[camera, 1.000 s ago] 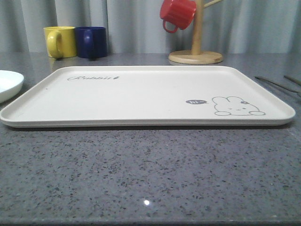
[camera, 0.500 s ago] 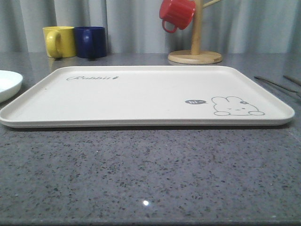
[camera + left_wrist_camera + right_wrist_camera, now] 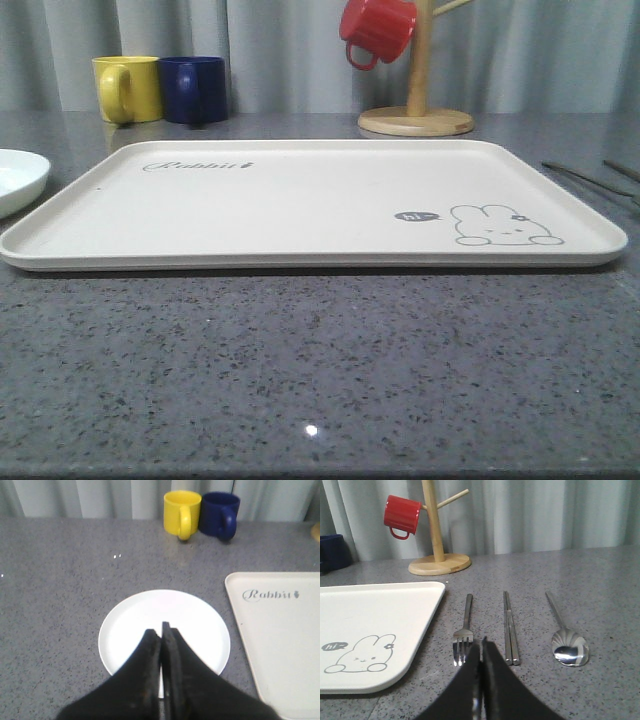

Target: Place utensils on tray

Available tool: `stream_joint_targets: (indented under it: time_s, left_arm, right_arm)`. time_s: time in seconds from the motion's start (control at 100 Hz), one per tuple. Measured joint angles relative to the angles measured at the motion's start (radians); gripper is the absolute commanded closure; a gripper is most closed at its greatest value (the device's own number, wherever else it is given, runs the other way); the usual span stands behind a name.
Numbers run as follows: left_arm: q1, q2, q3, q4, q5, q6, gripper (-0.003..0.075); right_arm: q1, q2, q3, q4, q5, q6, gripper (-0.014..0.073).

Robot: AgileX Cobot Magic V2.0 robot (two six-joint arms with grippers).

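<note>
The grey speckled table [image 3: 320, 370] carries the cream tray [image 3: 300, 200], which lies flat with its "Rabbit" script and rabbit drawing face up and nothing on it. In the left wrist view the tray's edge sits off to one side of the left gripper [image 3: 161, 630], apart from it. The white plate [image 3: 165, 630] rests on the table directly under that gripper's tips, beside the tray but not touching it. The left jaws are pressed together, holding nothing.

The wooden mug stand [image 3: 437, 555] with its red mug [image 3: 401, 515] stands well beyond the right gripper [image 3: 480, 647]; the yellow mug [image 3: 182, 512] and blue mug [image 3: 220, 514] stand far beyond the left one.

The right jaws are likewise closed and empty. Just ahead of their tips lies the fork [image 3: 465, 630], tines nearest them; the metal chopsticks lie parallel beside it, and the spoon [image 3: 565, 635] further out, all on bare table next to the tray.
</note>
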Motion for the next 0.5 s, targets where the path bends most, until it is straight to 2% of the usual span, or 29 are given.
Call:
stream_joint_targets:
  time_s: [0.34,0.41,0.5]
  left_arm:
    - [0.000,0.172,-0.025,0.006,0.027,0.000,0.0721]
    - [0.000,0.186,-0.025,0.006,0.029,0.000,0.0649]
    - [0.000,0.192,-0.025,0.006,0.038,0.000,0.0476]
  right_arm:
    - [0.000,0.000,0.000,0.000,0.000,0.000,0.0662]
    - [0.000,0.000,0.000,0.000,0.000,0.000,0.0662]
    - [0.000,0.000,0.000,0.000,0.000,0.000,0.0662]
